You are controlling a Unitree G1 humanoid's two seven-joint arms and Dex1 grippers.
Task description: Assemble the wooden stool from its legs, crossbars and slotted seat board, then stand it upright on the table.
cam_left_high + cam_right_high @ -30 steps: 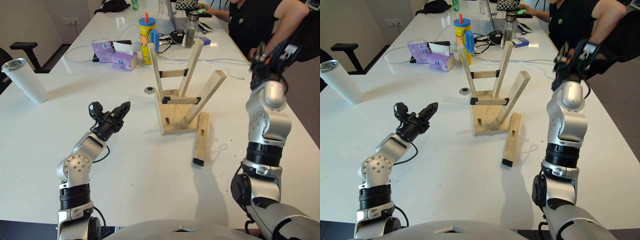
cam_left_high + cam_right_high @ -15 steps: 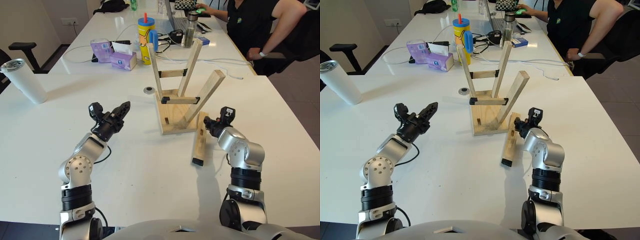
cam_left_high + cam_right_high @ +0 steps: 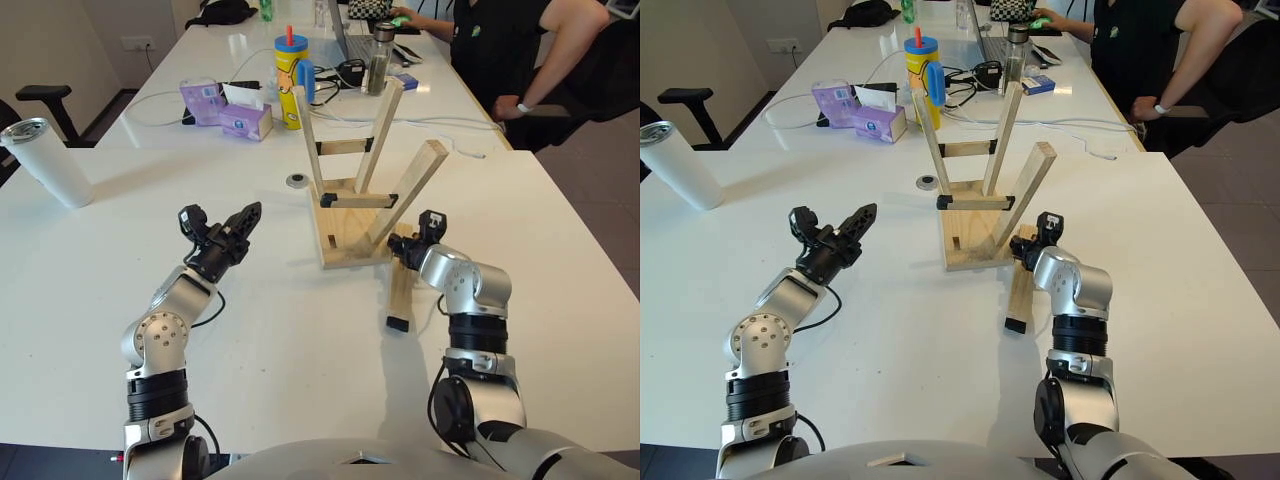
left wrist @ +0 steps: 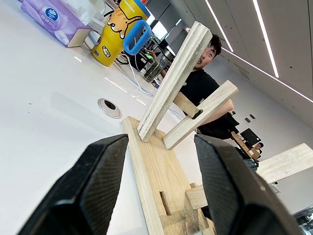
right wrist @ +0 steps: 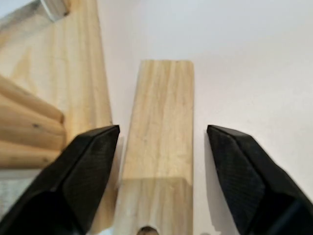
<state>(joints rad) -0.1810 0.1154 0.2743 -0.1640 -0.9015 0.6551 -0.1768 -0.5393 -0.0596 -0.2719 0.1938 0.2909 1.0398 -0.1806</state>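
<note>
The seat board point(image 3: 345, 245), the fitted legs point(image 3: 424, 183) and the loose leg point(image 5: 159, 122) are pale, unvarnished wood with visible grain and a matt face. The table point(image 3: 300, 340) has a smooth, glossy white top. The pads point(image 4: 102, 181) of the left gripper point(image 4: 161, 142) and the right gripper point(image 5: 162, 131) are matt black with a fine cross-hatched texture.

White table point(image 3: 300, 340) bears seat board point(image 3: 343, 240), loose leg point(image 3: 401, 297), tumbler point(image 3: 48, 160), tissue packs point(image 3: 236, 111), yellow cup point(image 3: 291, 88).
</note>
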